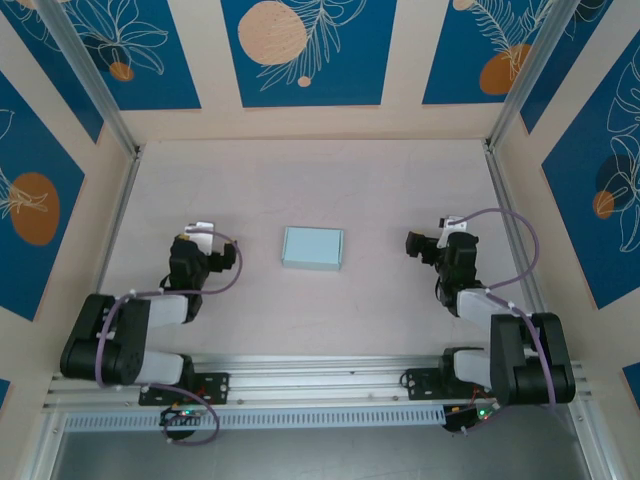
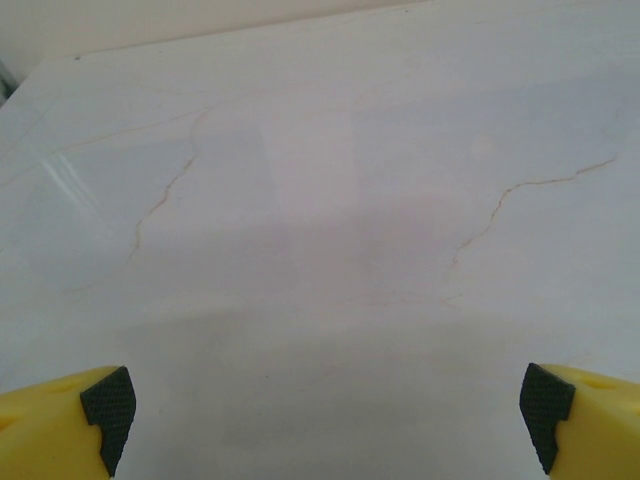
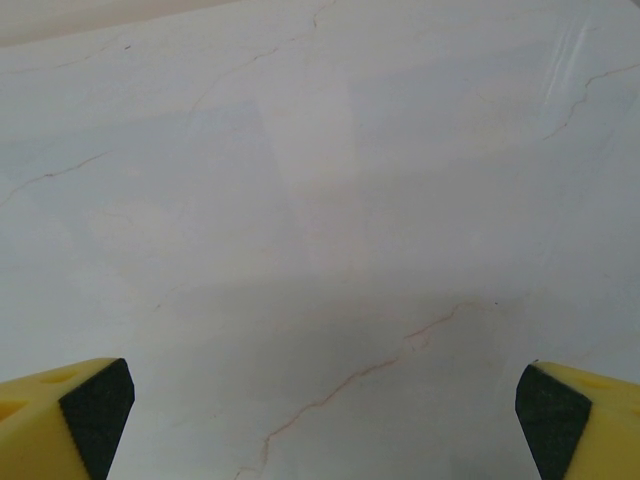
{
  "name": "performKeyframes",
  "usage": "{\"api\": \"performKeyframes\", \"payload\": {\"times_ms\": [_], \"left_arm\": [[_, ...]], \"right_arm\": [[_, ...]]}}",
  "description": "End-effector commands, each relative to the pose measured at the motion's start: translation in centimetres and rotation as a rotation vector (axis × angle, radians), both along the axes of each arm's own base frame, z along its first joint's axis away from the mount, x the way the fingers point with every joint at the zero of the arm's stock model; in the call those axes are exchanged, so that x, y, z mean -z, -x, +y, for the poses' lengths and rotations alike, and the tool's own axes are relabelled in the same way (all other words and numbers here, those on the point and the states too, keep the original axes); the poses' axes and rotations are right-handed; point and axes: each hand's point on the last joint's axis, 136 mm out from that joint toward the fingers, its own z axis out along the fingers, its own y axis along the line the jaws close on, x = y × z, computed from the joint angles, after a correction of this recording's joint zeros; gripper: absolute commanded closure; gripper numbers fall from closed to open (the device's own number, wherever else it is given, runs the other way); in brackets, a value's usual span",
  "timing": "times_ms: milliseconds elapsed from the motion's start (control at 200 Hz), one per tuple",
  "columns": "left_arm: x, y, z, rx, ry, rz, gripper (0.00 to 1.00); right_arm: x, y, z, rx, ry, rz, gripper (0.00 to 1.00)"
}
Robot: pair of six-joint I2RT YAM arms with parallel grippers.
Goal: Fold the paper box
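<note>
The paper box is pale light-blue and lies in the middle of the table as a low rectangular shape, with its front wall showing. My left gripper rests well to the left of it and my right gripper well to the right; neither touches it. In the left wrist view the left gripper is open, its yellow fingers with dark pads wide apart over bare table. The right gripper is likewise open in the right wrist view, with its pads far apart and nothing between them.
The white, faintly veined table is walled at the back and both sides by patterned panels and metal posts. A metal rail carrying both arm bases runs along the near edge.
</note>
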Motion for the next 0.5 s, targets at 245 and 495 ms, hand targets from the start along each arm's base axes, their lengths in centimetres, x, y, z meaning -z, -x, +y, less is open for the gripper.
{"api": "performKeyframes", "payload": {"times_ms": [245,495], "left_arm": [[-0.2,-3.0,0.3,0.012,0.025,-0.014,0.0],[-0.2,-3.3,0.8,-0.01,0.032,-0.001,0.0]], "right_arm": [[-3.0,-3.3,1.4,-0.102,0.005,-0.139,0.0],[-1.7,-4.4,2.6,-0.177,0.011,-0.116,0.0]]}}
